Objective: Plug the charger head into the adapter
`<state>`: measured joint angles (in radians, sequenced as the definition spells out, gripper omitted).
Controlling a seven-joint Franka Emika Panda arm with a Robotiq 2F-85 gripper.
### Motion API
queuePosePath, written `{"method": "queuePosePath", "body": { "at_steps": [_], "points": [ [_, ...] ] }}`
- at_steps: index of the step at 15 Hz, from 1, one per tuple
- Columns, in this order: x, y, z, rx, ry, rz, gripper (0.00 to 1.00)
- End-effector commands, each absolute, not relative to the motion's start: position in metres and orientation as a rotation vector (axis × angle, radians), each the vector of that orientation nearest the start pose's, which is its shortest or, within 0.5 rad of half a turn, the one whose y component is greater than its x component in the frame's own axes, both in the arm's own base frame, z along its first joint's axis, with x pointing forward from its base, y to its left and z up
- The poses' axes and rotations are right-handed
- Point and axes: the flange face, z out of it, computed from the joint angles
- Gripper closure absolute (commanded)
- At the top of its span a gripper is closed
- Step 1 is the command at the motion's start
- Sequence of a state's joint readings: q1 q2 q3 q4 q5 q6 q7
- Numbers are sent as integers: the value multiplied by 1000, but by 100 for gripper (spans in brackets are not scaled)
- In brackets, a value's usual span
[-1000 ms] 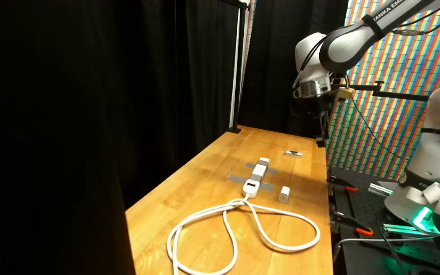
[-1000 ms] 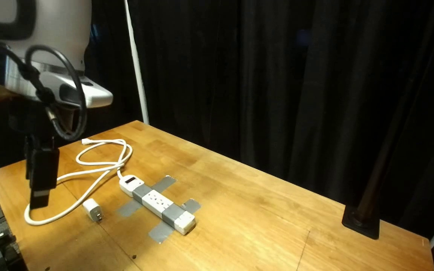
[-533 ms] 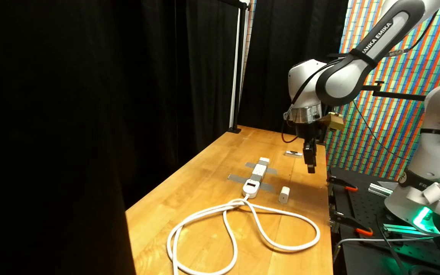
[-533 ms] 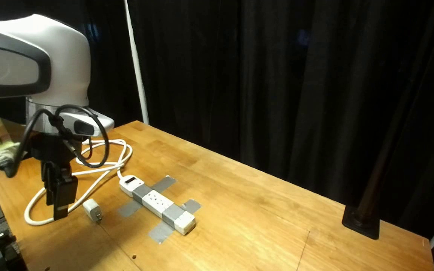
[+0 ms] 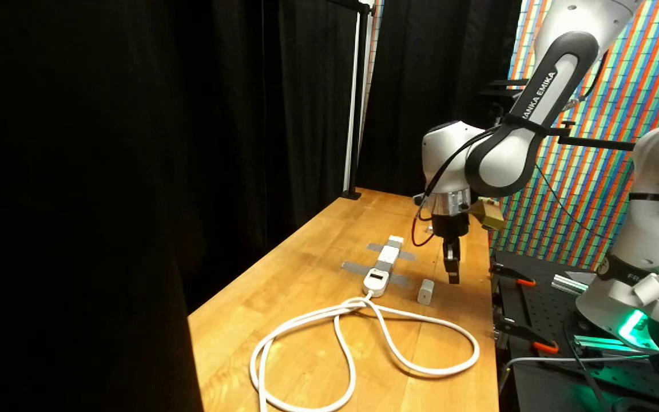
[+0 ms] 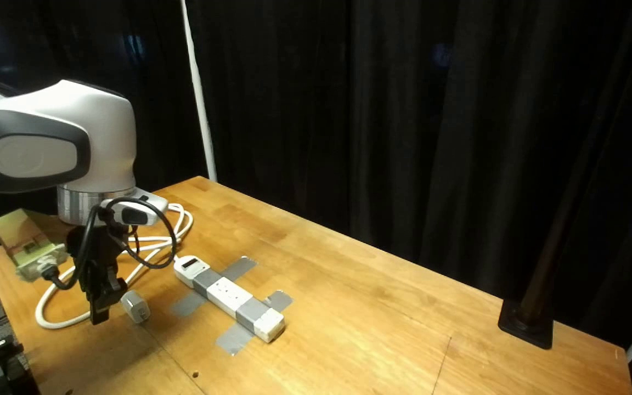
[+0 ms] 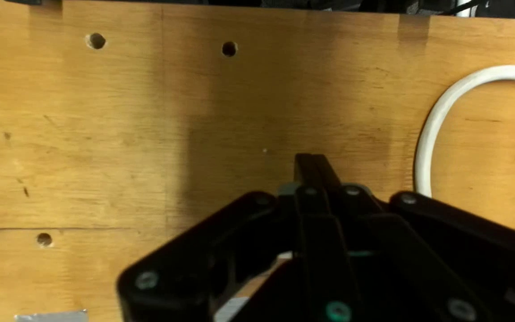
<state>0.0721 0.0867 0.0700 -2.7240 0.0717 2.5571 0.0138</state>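
Observation:
The charger head, a small white block, lies on the wooden table, its metal prongs showing at one end. Beside it and apart from it is the adapter, a white socket strip taped down, also seen in both exterior views. My gripper hangs pointing down just above the table, close to the charger head on the side away from the adapter. In the wrist view the gripper has its two fingertips pressed together, with nothing between them. There its own linkage covers most of the area with the charger head and adapter.
A thick white cable loops over the near part of the table. Grey tape holds the strip. A small object lies farther back, partly behind the arm's wiring. Clamps sit along the table edge; a black post base stands opposite.
The arm has come down and across to the charger head's side, and the jaws have come together. Charger head and adapter lie where they were.

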Motion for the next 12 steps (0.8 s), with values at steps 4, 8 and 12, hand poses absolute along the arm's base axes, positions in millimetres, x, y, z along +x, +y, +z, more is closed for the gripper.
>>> {"method": "queuePosePath", "body": {
  "at_steps": [4, 8, 12],
  "points": [
    [392, 63, 140, -3069, -128, 453, 91],
    [413, 68, 140, -3089, -138, 387, 92],
    [430, 73, 149, -3114, -162, 337, 92]
  ]
}}
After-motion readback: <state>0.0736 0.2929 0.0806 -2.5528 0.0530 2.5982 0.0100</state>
